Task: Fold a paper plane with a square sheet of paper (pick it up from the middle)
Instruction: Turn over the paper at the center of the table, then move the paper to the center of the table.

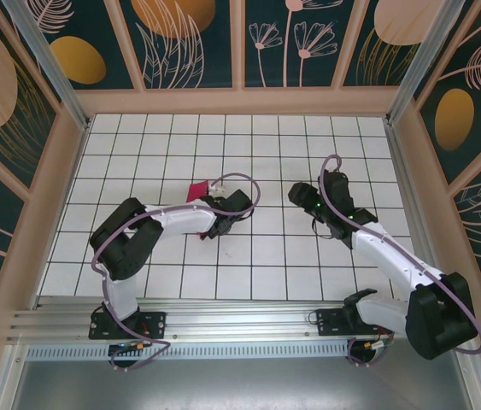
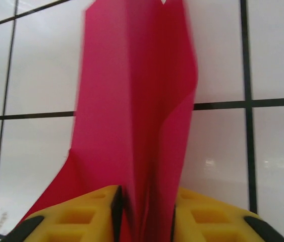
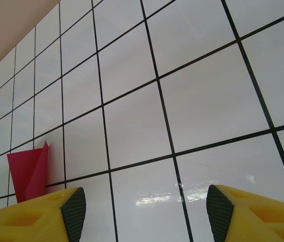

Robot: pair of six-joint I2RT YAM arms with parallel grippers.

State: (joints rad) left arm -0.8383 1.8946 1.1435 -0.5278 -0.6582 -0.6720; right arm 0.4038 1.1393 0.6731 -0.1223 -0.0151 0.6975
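White grid table (image 1: 308, 265) is lying under both grippers. Left gripper (image 2: 144, 222) is straddling the folded paper plane (image 2: 131, 126), can't tell if clamping; right gripper (image 3: 144, 206) is hanging spread wide, grasping nothing.

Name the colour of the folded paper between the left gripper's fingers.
Plain magenta-pink, unmarked. The folded paper shows best in the left wrist view.

Folded paper (image 2: 131, 126): plain magenta-pink is being displayed. Table (image 1: 266, 256): white tiles are being divided by black lines. Walls (image 1: 189, 43): peach leaves are being shown on dark teal.
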